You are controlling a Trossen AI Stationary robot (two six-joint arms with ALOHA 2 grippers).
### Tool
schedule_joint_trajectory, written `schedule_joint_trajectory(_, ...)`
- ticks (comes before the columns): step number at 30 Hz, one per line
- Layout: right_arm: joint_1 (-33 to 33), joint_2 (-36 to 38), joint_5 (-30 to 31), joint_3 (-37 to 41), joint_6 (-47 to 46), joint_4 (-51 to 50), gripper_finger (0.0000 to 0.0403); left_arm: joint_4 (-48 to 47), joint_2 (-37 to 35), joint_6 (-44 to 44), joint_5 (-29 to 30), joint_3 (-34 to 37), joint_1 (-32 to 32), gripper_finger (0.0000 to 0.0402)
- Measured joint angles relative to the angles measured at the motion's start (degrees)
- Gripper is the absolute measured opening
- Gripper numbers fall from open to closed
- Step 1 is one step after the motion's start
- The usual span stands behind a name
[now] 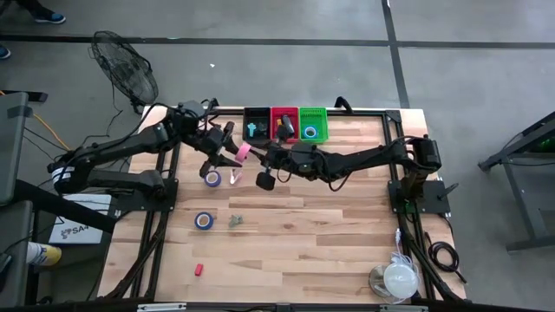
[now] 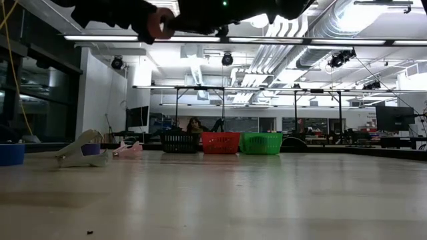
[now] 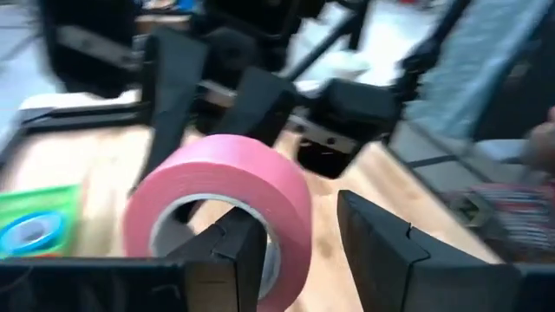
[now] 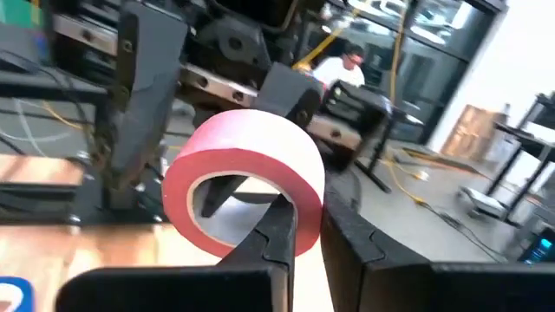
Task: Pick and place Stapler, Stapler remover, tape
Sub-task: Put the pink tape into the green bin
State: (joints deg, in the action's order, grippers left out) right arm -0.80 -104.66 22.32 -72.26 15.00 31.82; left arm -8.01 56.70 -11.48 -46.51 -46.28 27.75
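Observation:
A pink tape roll [image 1: 244, 152] hangs in the air over the table's far middle, between my two grippers; it also shows at the top of the low view [image 2: 160, 23]. My right gripper [image 4: 310, 247] comes from the right and is shut on the roll's wall. My left gripper [image 3: 303, 251] comes from the left and is open: one finger [image 3: 230, 247] stands at the roll's hole, the other [image 3: 381, 251] outside the wall with a gap. Black [image 1: 257, 123], red [image 1: 284, 121] and green [image 1: 315, 121] baskets stand at the far edge. My right gripper pinches the roll's wall [image 4: 299, 217] between its two fingers, one finger inside the hole and one outside. The roll stands up from the fingers, lifted clear of the table. My left gripper: I cannot tell whether its finger at the hole touches the roll.
A purple tape roll [image 1: 212, 177], a white staple remover [image 1: 236, 178], a blue tape roll [image 1: 204, 220], a small greenish thing [image 1: 234, 220] and a small red thing [image 1: 199, 269] lie on the table. A blue tape roll [image 1: 310, 132] lies in the green basket.

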Motion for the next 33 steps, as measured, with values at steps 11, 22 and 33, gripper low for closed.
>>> schedule_joint_trajectory(11,-1.9,0.1,12.5,-0.1,-6.5,-16.1,0.0025,-4.7,-1.0,-0.7,26.6,0.0,0.0,0.014)
schedule_joint_trajectory(22,-13.8,0.1,16.5,0.0,-16.9,-37.2,0.0025,-10.4,-1.0,0.0,40.0,0.0,0.0,0.014)
schedule_joint_trajectory(33,-29.1,0.1,5.4,0.0,-22.7,-45.2,0.0025,-13.5,-1.0,1.2,40.1,0.0,0.0,0.014)
